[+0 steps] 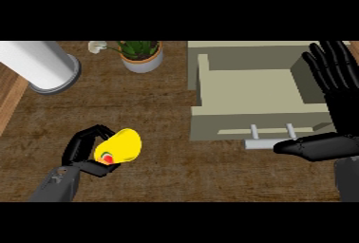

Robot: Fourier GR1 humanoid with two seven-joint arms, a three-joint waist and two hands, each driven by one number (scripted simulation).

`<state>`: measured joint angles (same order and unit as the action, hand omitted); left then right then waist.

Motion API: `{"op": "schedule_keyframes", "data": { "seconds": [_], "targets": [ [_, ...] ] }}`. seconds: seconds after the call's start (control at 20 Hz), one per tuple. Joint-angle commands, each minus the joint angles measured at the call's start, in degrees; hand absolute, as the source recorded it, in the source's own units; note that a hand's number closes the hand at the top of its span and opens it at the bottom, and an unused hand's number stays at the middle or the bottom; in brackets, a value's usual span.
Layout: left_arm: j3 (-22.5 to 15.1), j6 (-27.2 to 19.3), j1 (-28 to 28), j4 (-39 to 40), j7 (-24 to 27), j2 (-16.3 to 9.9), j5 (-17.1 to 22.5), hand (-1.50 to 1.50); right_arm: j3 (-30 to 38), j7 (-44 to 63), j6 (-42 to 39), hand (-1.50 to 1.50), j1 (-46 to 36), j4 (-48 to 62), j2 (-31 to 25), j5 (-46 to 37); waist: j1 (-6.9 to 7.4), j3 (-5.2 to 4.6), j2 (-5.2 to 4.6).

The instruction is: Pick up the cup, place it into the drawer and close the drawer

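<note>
Left hand [84,152] fingers clasping yellow cup [120,147], right hand [335,114] spread, brown counter [154,123], drawer [252,95] seemingly open

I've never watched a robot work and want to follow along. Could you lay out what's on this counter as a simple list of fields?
surface: brown counter
cup: yellow cup, tilted, at lower left
left hand: left hand, fingers curled round the cup
right hand: right hand, open, fingers straight, at the right edge beside the drawer
drawer: beige drawer, pulled open, nothing visible inside
drawer handle: pale bar handle on its front
other things: potted plant and white roll on a stand at the back
task stage: cup held, not yet in the drawer
</note>
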<state>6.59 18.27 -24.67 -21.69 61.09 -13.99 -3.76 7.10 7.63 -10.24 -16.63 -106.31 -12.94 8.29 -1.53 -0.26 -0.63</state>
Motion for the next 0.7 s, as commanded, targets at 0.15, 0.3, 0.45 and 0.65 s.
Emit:
{"op": "schedule_keyframes", "data": {
  "seconds": [0.15, 0.3, 0.45, 0.65],
  "targets": [
    [12.63, -15.07, -1.60, -0.76, 6.12, 6.84, 10.39, 1.50, 0.71, -1.50, -0.02, -1.50, 0.98, 0.93, 0.46, 0.25, 0.79, 0.10, 0.14],
    [11.90, -9.59, -5.68, -1.43, 6.31, 7.79, 10.71, 1.50, -0.51, 2.19, 0.75, -1.50, 2.19, -3.51, 0.79, 0.28, 0.02, 0.11, 0.43],
    [9.66, -7.67, -7.98, -4.77, 1.63, 7.07, 9.82, 1.50, -0.35, 1.73, -0.92, -1.50, 6.31, -6.25, 0.10, 0.62, 0.50, 0.24, 0.74],
    [7.54, -9.23, -12.13, -9.34, -3.80, 7.46, 9.10, 1.50, 3.17, -2.95, -2.79, -1.50, 3.44, 1.12, -1.81, 1.37, 1.32, 0.29, 0.67]
  ]
}}
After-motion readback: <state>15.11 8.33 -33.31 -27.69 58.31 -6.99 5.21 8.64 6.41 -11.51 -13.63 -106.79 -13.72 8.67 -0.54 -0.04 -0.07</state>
